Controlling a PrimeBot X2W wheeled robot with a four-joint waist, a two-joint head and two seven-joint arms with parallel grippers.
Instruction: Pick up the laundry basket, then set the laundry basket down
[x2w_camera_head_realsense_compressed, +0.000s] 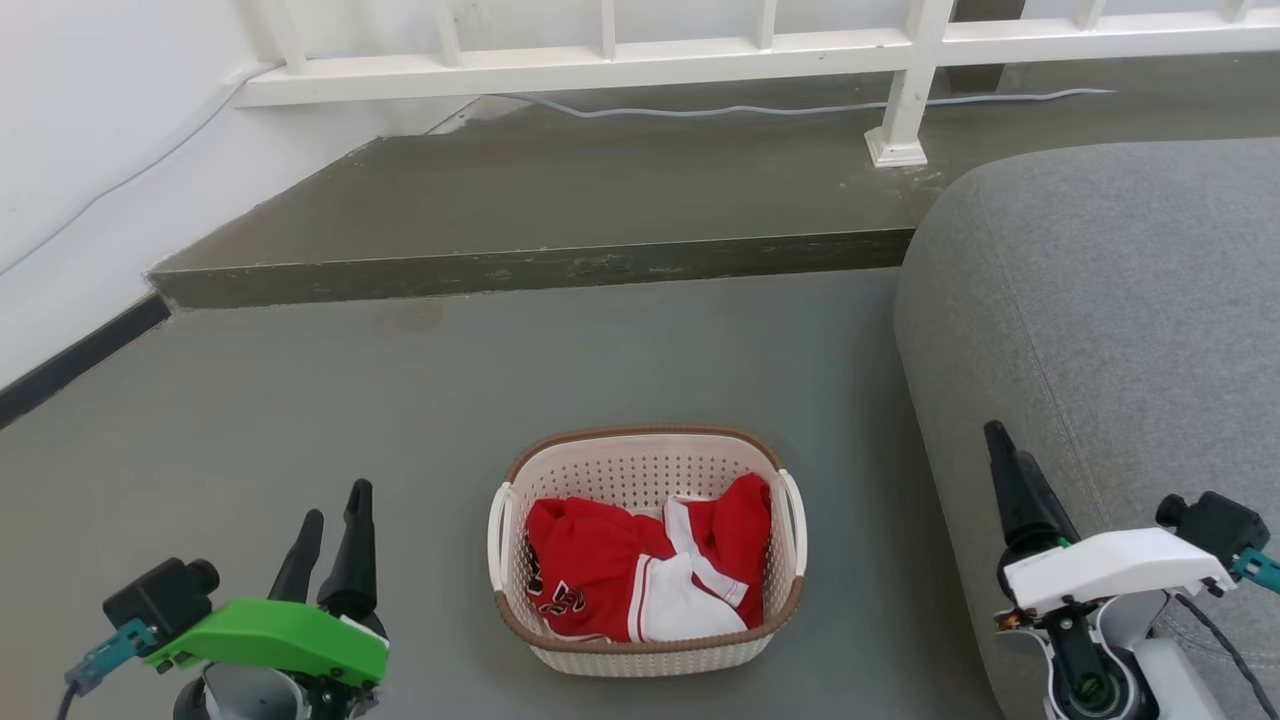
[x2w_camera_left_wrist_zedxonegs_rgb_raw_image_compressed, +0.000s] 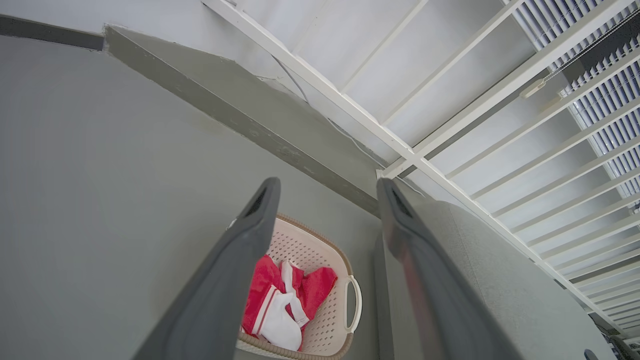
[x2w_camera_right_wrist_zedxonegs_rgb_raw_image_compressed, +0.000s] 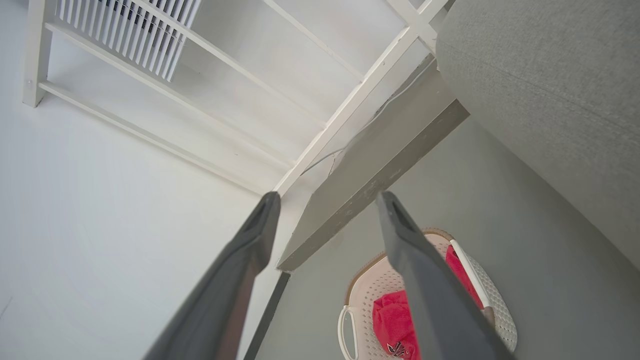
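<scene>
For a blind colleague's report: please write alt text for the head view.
A cream laundry basket holding red-and-white clothing sits on the grey floor between the open left tool and right tool; a grey sofa stands at its right.

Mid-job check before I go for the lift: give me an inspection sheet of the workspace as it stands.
Surface: bare grey floor, flat, no spills seen.
Job's things: laundry basket upright on the floor between the arms, red-and-white clothing inside, both white handles free.
Clutter: nothing seen.
Grippers: left gripper open, apart from the basket on its left; right gripper open, apart from it on its right, in front of the sofa.
Cables: pale cable lying along the raised step under the railing, far from the basket.
Surroundings: grey sofa close on the basket's right; raised concrete step beyond; white railing; white wall at left.
</scene>
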